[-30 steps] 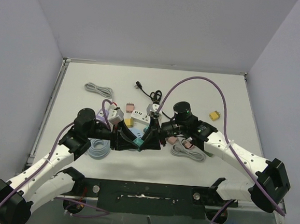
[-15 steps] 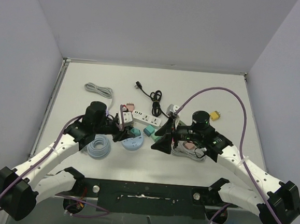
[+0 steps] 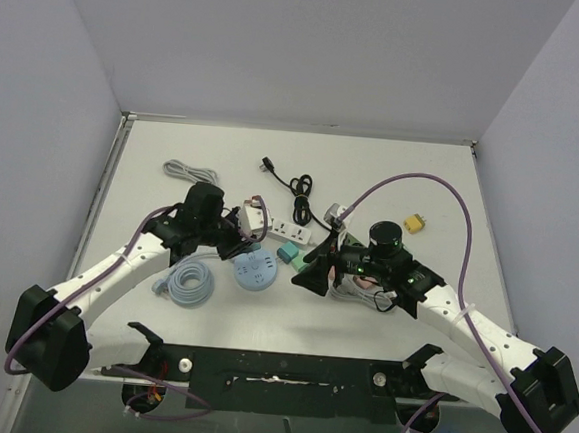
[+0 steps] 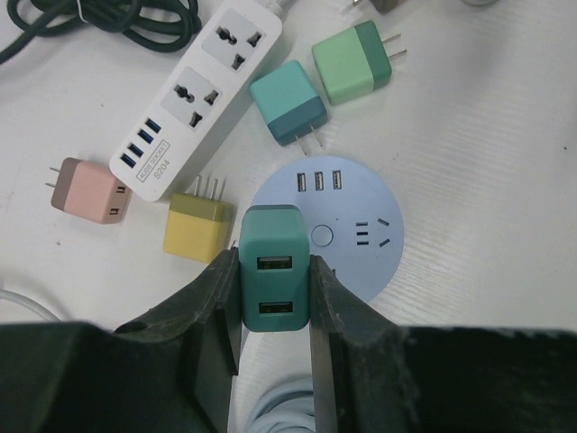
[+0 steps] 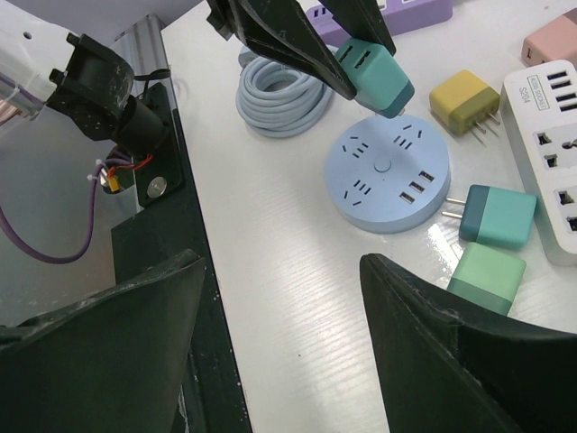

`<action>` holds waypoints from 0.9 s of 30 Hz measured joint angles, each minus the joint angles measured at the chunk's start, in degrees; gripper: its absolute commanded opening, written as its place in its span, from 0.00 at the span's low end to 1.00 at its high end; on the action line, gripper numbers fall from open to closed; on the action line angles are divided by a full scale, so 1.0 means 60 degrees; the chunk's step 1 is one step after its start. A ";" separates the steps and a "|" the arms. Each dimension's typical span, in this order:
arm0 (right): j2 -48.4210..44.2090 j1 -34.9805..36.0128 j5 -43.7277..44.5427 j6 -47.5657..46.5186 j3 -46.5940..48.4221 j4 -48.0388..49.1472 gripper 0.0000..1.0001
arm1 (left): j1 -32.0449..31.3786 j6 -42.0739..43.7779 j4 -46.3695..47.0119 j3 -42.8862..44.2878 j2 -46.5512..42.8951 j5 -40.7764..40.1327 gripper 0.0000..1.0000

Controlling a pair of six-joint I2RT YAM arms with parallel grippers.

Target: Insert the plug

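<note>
While the right tool is hanging released, jaws standing wide above the white surface, the left tool is clenching a dark-teal boxy plastic charger plug, its two USB ports facing the wrist camera. The plug is hovering over the edge of a round pale-blue plastic socket hub; whether they are touching is hidden. Beyond, a mustard-yellow cube adapter and a pink adapter are lying beside a long white power strip, which is showing print by its blue USB ports that reads "S204".
</note>
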 measured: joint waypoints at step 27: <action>-0.0004 -0.0011 0.0106 0.0393 -0.0721 0.0831 0.70 | 0.0058 0.0390 0.0153 0.0270 0.2131 -0.0044 0.04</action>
